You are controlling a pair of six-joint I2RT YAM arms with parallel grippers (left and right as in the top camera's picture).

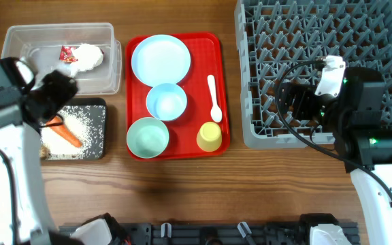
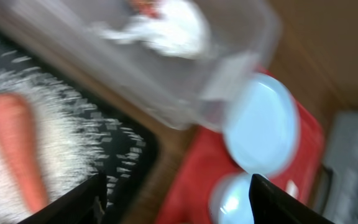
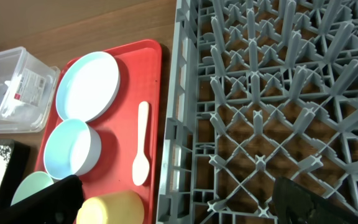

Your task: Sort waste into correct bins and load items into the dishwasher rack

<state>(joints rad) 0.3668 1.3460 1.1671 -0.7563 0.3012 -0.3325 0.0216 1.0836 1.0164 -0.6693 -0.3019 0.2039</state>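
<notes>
carrot (image 1: 67, 135) in black bin (image 1: 105, 122) | plate (image 1: 160, 56), blue bowl (image 1: 166, 102), green bowl (image 1: 148, 135), cup (image 1: 210, 137), spoon (image 1: 214, 99) on tray (image 1: 206, 47)

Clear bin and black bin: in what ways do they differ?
The clear bin is see-through and larger; the black bin is opaque and smaller. The clear bin holds crumpled white paper; the black bin holds a carrot on white grains. Both lie beside the red tray.

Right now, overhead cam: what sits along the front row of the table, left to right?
black tray holding a carrot → green bowl → yellow cup → dishwasher rack
</notes>
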